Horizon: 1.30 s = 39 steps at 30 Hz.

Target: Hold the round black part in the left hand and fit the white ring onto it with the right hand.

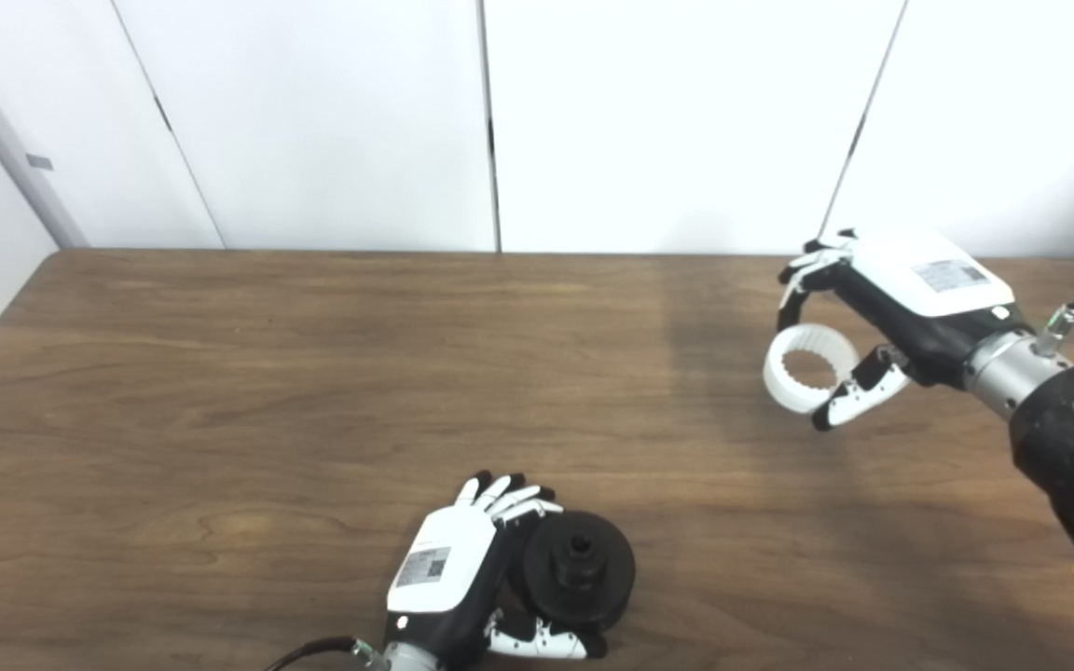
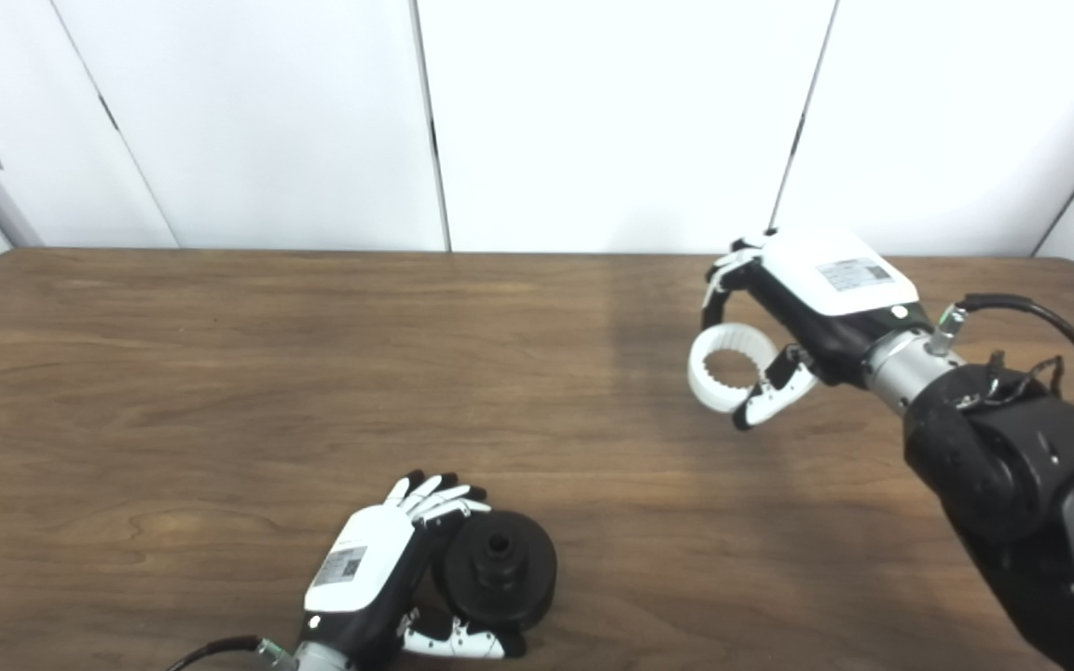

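Near edge of the table (image 1: 220,373), a little left of centre: the round black part (image 1: 580,568) is cupped by the left hand (image 1: 462,568), fingers curled over its far rim, thumb under its near rim. Hub and centre bore are turned up and toward the right. Whether the part is lifted clear of the wood or resting on it cannot be told.

Far right, near the table's back edge: the white ring (image 1: 810,367) is pinched by the right hand (image 1: 882,308), fingers over the far side of the rim, thumb on the near-right side. The ring is carried above the wood, with its shadow seen below. Inner face is toothed; the opening is tilted toward the camera.

The two parts are kept well apart; nothing is mated yet.

Step judged: both grasps are made, and transport of the ring to the part is in hand.

Next move, as judged: the ring is to be brought toward the near-left, its axis lined up with the hub, then pushed on. Tooth alignment and the thumb blocking the seat are likely to be the trouble spots.
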Each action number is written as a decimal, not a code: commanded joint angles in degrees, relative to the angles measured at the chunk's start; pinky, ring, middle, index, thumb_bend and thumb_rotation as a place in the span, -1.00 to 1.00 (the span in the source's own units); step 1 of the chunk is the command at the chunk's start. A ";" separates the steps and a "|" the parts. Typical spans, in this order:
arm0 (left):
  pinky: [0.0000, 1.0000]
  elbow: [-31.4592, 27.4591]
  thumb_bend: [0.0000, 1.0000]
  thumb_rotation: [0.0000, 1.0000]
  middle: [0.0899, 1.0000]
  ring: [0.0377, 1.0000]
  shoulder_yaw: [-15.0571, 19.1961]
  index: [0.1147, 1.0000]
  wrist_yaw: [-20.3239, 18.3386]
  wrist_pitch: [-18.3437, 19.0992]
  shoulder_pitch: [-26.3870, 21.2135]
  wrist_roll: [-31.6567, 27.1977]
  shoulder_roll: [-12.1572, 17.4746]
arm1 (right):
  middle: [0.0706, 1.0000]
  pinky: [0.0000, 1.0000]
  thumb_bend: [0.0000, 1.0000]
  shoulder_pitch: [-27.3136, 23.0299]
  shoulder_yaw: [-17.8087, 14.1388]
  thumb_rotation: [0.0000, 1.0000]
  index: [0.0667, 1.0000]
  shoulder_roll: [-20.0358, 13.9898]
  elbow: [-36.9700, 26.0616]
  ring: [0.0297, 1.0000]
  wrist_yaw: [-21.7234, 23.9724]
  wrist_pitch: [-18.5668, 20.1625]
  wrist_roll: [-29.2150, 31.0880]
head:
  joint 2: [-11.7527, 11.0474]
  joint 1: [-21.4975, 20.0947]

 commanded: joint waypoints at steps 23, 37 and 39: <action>1.00 0.44 0.05 -0.88 0.63 0.83 -1.22 -0.17 -5.39 2.74 0.22 1.47 -0.25 | 0.59 1.00 0.04 -0.73 3.68 -0.72 -0.11 14.78 -15.19 0.88 16.24 -2.16 -3.59 | 3.85 -0.79; 1.00 1.23 0.05 -0.88 0.62 0.81 -1.45 -0.17 -5.06 2.67 -0.01 1.75 -0.62 | 0.63 1.00 0.05 0.39 6.85 -0.73 -0.11 19.82 -12.82 0.96 17.53 -6.76 -5.09 | 4.24 -1.14; 1.00 1.14 0.05 -0.87 0.62 0.81 -1.60 -0.17 -5.16 2.91 -0.09 2.20 -0.81 | 0.63 1.00 0.05 0.50 7.09 -0.73 -0.10 20.31 -12.26 0.97 17.59 -7.08 -5.37 | 4.24 -0.88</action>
